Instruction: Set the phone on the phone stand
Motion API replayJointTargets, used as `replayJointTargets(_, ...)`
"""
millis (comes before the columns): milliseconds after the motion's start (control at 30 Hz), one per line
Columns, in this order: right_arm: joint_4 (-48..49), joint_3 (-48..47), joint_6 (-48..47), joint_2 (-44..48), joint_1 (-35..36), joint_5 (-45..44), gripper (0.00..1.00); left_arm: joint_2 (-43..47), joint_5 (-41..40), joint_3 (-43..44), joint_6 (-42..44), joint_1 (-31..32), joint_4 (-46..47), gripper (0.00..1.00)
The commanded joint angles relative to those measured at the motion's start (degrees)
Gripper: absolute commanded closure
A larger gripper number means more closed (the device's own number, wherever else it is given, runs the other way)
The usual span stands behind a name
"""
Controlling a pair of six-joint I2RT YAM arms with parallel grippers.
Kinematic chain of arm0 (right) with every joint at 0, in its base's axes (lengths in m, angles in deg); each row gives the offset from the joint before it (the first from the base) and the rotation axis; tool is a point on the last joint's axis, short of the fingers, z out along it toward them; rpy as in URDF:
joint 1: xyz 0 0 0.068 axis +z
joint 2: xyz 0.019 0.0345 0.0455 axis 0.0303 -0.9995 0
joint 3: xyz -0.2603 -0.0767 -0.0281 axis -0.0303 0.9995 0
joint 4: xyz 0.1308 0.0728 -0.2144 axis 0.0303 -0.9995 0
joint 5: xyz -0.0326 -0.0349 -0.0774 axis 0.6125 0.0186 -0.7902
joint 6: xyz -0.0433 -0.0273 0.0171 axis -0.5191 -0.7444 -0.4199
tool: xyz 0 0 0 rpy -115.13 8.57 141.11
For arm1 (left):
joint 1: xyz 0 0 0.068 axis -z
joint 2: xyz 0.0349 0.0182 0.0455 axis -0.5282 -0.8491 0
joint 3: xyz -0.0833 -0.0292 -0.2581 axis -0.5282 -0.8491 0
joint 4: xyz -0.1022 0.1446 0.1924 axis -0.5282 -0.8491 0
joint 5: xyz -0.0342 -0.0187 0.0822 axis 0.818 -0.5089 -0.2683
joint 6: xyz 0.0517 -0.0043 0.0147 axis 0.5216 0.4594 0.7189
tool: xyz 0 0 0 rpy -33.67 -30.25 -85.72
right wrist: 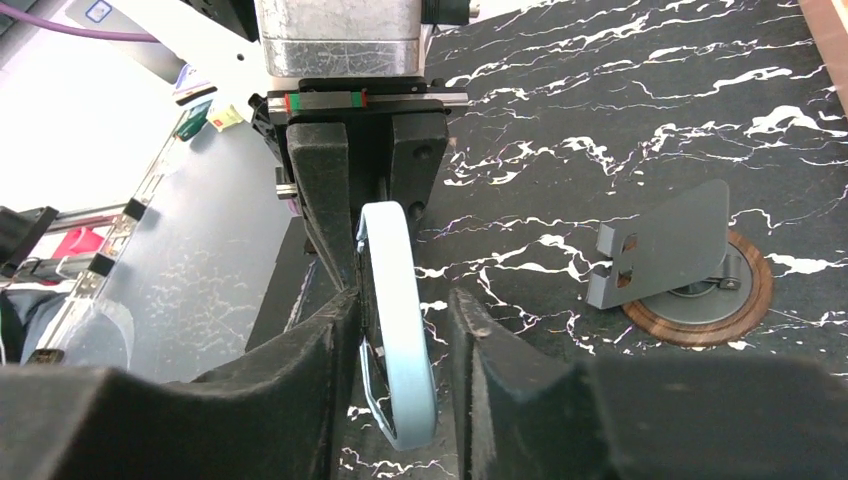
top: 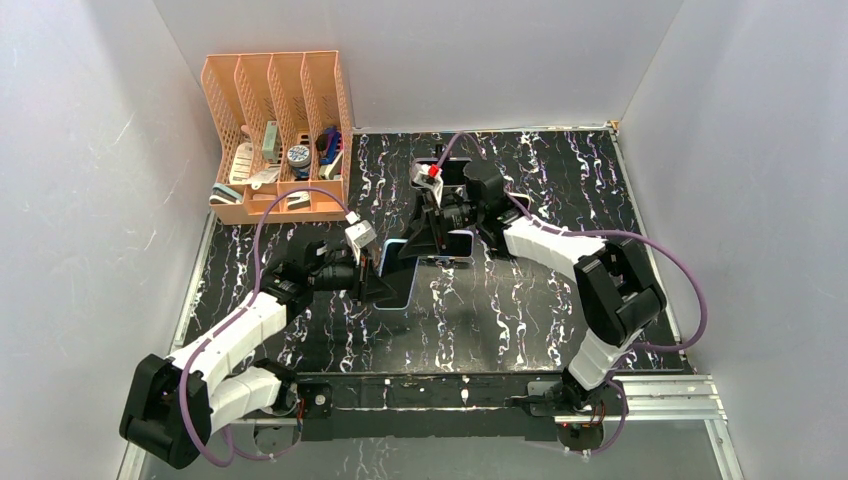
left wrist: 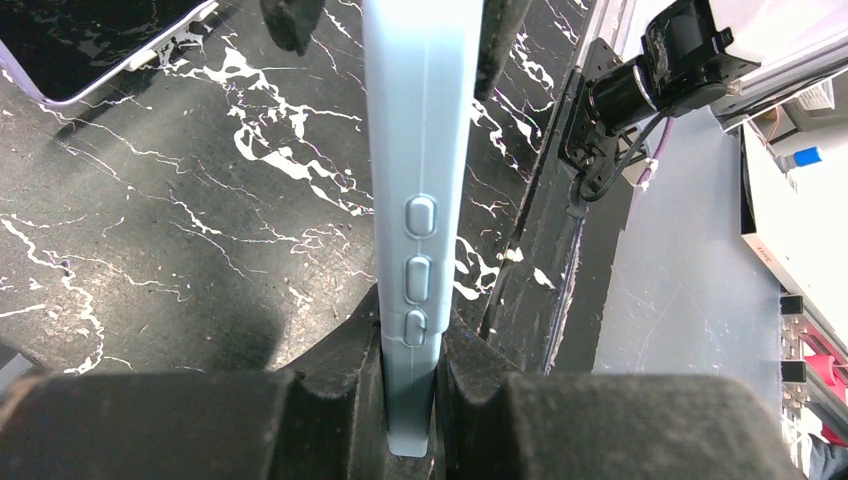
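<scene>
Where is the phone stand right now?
In the right wrist view the phone stand sits on the marbled table at the frame's right, apart from the blue-cased phone at centre.

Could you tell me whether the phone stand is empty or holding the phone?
Empty: the phone stand has a bare plate; the phone is clamped on edge in the left end effector.

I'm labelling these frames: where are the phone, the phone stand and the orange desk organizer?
phone [left wrist: 418, 150], left wrist view, the case's light blue side edge above the buttons.
phone stand [right wrist: 668, 243], right wrist view, its grey tilted plate.
orange desk organizer [top: 325, 90], top external view, its rightmost divider wall.
</scene>
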Motion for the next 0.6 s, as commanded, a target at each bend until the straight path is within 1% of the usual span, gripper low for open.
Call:
replayJointTargets(0,-0.78,-4.03,-0.77,-1.22,0.51,3.44,0.63,0.55,0.58,0.35,0.21,-0.63,2.49,1.00)
replayJointTargets(33,-1.08,-4.44,-0.83,-1.61,0.61,4.10,0.71,0.63,0.21,0.39,0.31,-0.73,2.39,1.00)
replayJointTargets(100,-1.74,-5.08,-0.83,-2.49,0.64,4.93,0.97,0.90,-0.04,0.46,0.54,-0.97,2.18,1.00)
replayJointTargets(133,-2.03,-5.43,-0.83,-2.78,0.70,5.35,0.99,1.09,-0.40,0.46,0.61,-1.08,2.03,1.00)
replayJointTargets(233,-2.58,-6.38,-0.64,-4.03,0.74,7.21,0.99,1.61,-2.69,0.59,1.21,-1.28,0.86,1.00)
replayJointTargets(333,-3.34,-8.10,0.06,-5.40,0.83,8.61,0.99,1.93,-8.94,2.04,3.16,-1.37,-3.63,1.00)
replayJointTargets(367,-3.82,-9.07,0.18,-6.00,0.82,8.91,0.99,2.06,-11.83,2.70,3.82,-1.37,-5.59,0.97)
replayJointTargets(400,-4.35,-10.28,0.28,-6.59,0.80,9.32,0.99,2.17,-14.44,3.33,4.44,-1.42,-6.97,0.91)
replayJointTargets(433,-4.96,-11.53,0.45,-7.21,0.80,9.58,0.99,2.34,-16.57,3.78,5.43,-1.50,-8.21,0.81)
replayJointTargets(467,-5.36,-12.89,0.48,-7.79,0.79,9.95,0.99,2.56,-18.35,4.18,5.91,-1.59,-9.07,0.67)
replayJointTargets(500,-5.87,-14.70,0.48,-8.42,0.85,10.18,0.99,2.90,-19.94,4.42,6.07,-1.82,-9.61,0.55)
replayJointTargets(567,-6.96,-17.38,0.34,-9.53,0.85,10.66,0.99,4.13,-24.53,4.57,6.07,-2.55,-10.58,0.44)
